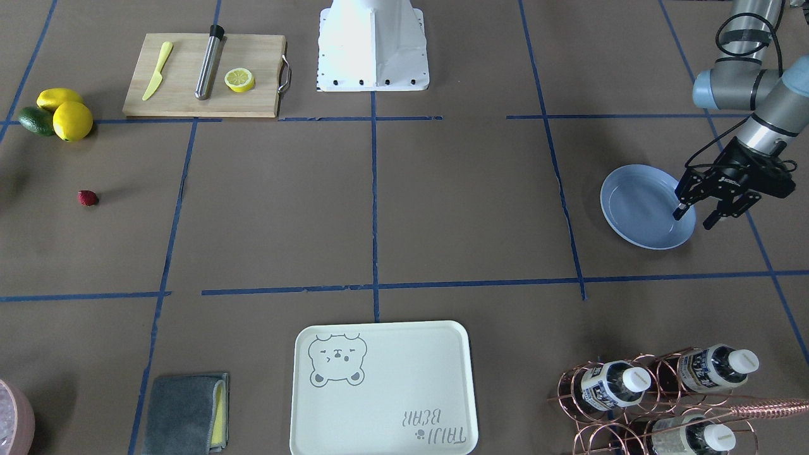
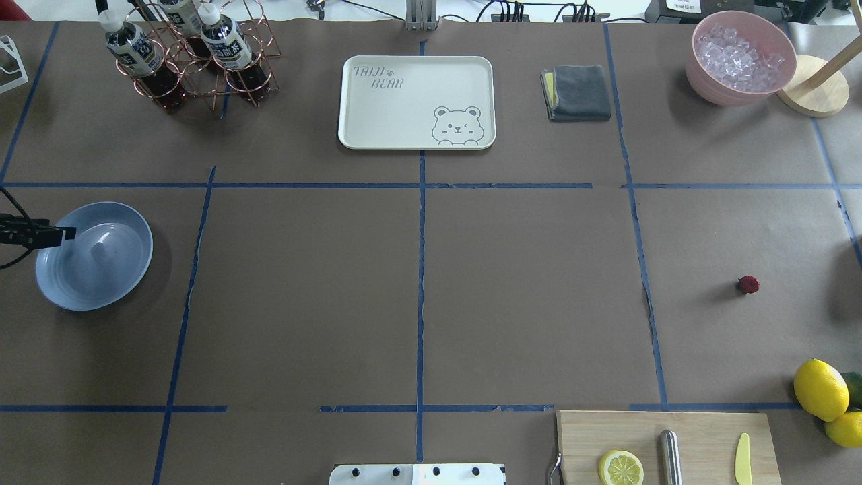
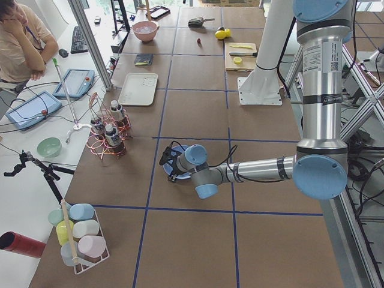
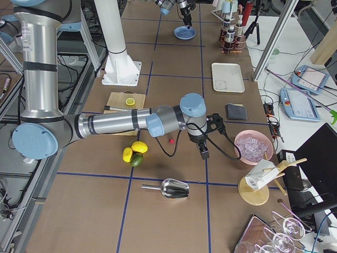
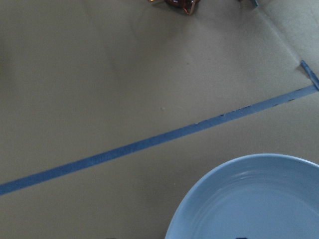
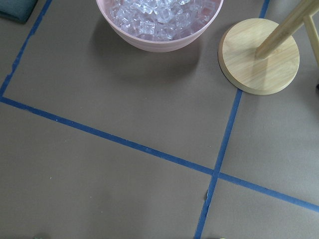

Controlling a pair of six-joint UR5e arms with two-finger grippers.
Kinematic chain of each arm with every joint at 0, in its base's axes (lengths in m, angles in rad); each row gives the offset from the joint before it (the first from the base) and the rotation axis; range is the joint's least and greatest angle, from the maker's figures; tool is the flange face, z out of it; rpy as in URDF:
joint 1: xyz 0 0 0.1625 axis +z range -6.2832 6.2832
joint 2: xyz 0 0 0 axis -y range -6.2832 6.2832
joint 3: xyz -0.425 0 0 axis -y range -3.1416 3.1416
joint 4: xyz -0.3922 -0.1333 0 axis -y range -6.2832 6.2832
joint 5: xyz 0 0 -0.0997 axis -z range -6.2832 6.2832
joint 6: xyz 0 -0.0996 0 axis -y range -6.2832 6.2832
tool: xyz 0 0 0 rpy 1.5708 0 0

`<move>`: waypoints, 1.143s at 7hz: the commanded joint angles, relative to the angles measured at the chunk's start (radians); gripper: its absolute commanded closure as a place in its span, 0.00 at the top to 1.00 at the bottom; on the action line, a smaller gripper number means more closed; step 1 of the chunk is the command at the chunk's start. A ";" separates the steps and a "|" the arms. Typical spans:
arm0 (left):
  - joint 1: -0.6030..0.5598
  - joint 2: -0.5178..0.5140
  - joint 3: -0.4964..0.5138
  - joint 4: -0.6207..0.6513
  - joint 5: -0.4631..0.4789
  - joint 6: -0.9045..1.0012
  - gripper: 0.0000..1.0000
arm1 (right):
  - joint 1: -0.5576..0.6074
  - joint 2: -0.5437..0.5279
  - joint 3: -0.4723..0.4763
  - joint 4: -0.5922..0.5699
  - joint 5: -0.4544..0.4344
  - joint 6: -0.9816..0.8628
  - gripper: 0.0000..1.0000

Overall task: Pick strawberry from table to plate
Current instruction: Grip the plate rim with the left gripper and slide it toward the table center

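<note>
One small dark-red strawberry point(image 2: 748, 284) is seen lying on the brown paper-covered table point(image 2: 525, 283). One round, glossy light-blue plate point(image 2: 114, 269) is set at the table's far end, at 9 o'clock from the berry in the overhead view. The left gripper point(image 1: 695, 216) is held over the plate's rim, jaws spread with nothing between them, well apart from the berry. The right gripper point(image 4: 204, 153) is seen near the berry, which lies at its 10 o'clock in the right-side view; its jaws are spread. Two yellow lemons point(image 1: 72, 120) and one green avocado point(image 1: 36, 120) are grouped nearby.
</note>
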 commanded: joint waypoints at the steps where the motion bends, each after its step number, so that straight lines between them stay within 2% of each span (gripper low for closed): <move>1: 0.037 0.006 0.008 -0.028 0.023 -0.045 0.52 | 0.000 0.000 0.004 0.000 0.000 0.002 1.00; 2: 0.036 0.012 0.001 -0.026 0.017 -0.046 0.14 | 0.000 0.000 0.004 0.000 0.000 0.003 1.00; 3: 0.036 0.012 -0.003 -0.026 0.011 -0.045 0.00 | 0.000 0.001 0.002 0.000 0.000 0.003 1.00; 4: 0.036 0.015 -0.056 -0.012 -0.006 -0.046 0.00 | 0.000 0.001 0.001 0.000 0.000 0.003 1.00; 5: 0.033 0.012 -0.116 0.030 -0.126 -0.046 0.00 | 0.000 0.001 0.002 0.000 0.000 0.005 1.00; 6: 0.005 0.003 -0.246 0.179 -0.166 -0.048 0.00 | 0.000 0.001 0.005 0.000 0.000 0.005 1.00; 7: -0.001 -0.057 -0.382 0.421 -0.155 -0.057 0.00 | 0.000 0.001 0.002 0.000 0.000 0.005 1.00; 8: -0.001 -0.147 -0.434 0.552 -0.085 -0.066 0.00 | 0.000 0.001 0.002 0.000 0.002 0.005 1.00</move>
